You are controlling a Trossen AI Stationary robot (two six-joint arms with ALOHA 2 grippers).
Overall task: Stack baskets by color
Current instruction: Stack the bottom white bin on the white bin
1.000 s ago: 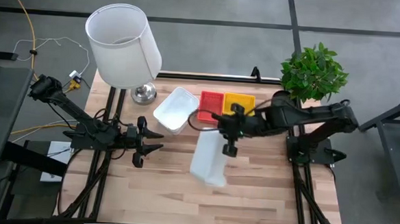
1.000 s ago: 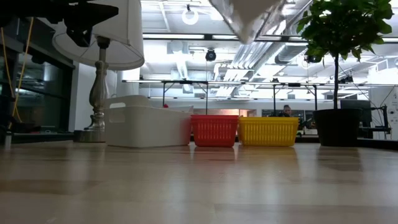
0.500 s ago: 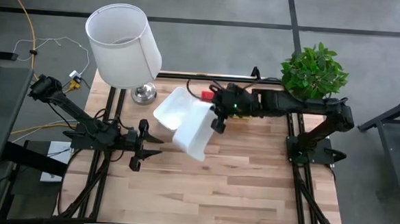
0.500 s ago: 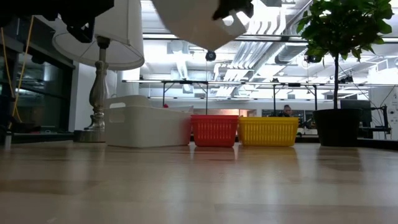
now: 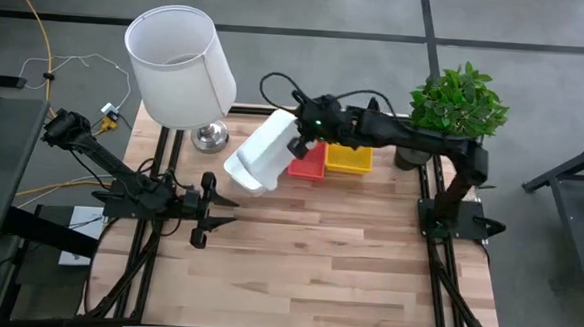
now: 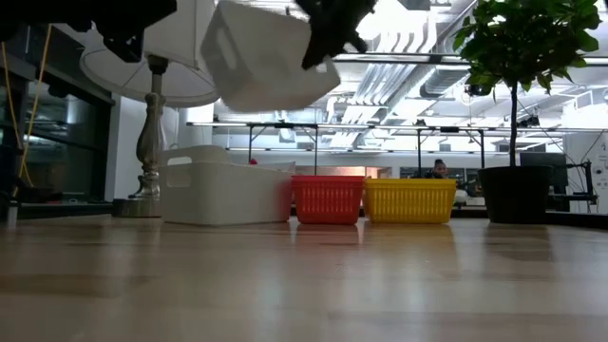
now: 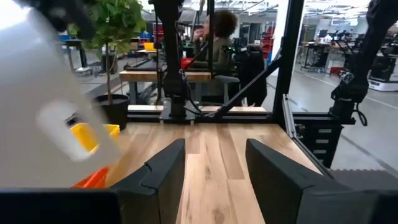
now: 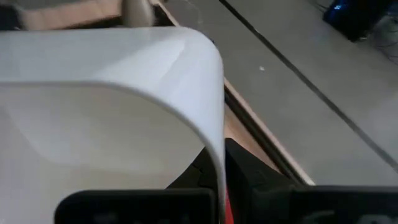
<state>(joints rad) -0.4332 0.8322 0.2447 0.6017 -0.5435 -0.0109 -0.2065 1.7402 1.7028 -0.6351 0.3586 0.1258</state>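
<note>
High view — right gripper [image 5: 299, 142] clenching white basket [image 5: 265, 150], now carried over resting white basket [image 6: 223, 185]

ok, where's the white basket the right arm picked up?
In the high view the held white basket hangs in the right hand over the white basket on the table, between lamp and red basket.

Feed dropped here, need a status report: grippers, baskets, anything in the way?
Right gripper shut on carried white basket, airborne over white basket on table. Left gripper open, waiting. Lamp close beside.
</note>
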